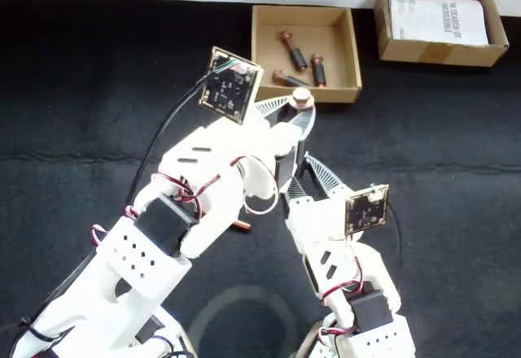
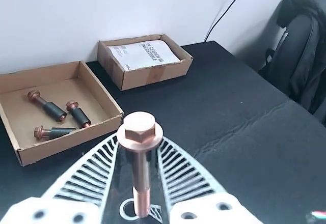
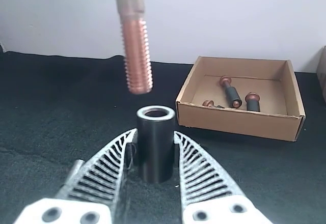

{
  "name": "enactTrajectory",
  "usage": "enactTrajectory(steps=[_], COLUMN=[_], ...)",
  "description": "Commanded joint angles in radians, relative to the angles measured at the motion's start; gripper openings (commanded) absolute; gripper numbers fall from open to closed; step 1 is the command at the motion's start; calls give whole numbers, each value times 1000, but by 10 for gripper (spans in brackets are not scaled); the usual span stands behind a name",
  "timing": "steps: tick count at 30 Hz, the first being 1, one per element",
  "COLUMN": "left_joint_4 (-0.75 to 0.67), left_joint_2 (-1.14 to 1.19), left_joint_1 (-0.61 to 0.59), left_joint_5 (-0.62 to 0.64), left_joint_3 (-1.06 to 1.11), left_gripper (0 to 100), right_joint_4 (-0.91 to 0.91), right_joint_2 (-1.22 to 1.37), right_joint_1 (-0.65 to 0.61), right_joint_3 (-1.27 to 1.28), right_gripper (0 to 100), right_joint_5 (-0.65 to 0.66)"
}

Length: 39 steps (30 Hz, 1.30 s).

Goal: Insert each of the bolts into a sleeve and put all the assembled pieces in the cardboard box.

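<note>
My left gripper (image 2: 138, 143) is shut on a copper bolt (image 2: 139, 132), head up and shaft hanging down. In the high view that bolt's head (image 1: 303, 98) sits just in front of the cardboard box (image 1: 257, 49). My right gripper (image 3: 155, 135) is shut on a dark upright sleeve (image 3: 155, 147). The bolt's threaded tip (image 3: 138, 56) hangs a little above the sleeve's open top, slightly off to one side and clear of it. The cardboard box (image 3: 234, 119) holds three bolts with sleeves on them (image 1: 296, 51).
A second cardboard box (image 1: 440, 50) with a printed sheet stands at the back right, beside the first box. Something small and copper (image 1: 242, 226) lies on the black cloth under the left arm. Open cloth extends to the far left and right.
</note>
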Motion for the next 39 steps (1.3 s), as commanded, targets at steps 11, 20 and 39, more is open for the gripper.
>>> enactTrajectory(steps=[11, 20, 39], left_joint_4=[-130, -127, 143], left_joint_2=[-25, -27, -94], left_joint_1=[-8, -12, -36], left_joint_5=[-68, -69, -66], left_joint_3=[110, 151, 159], left_gripper=[9, 9, 213], right_joint_4=[-19, -21, -22], right_joint_2=[-19, -19, -19], right_joint_1=[-27, -25, -24], right_joint_3=[94, 93, 82], right_gripper=[8, 8, 8], right_joint_5=[-6, -3, 0])
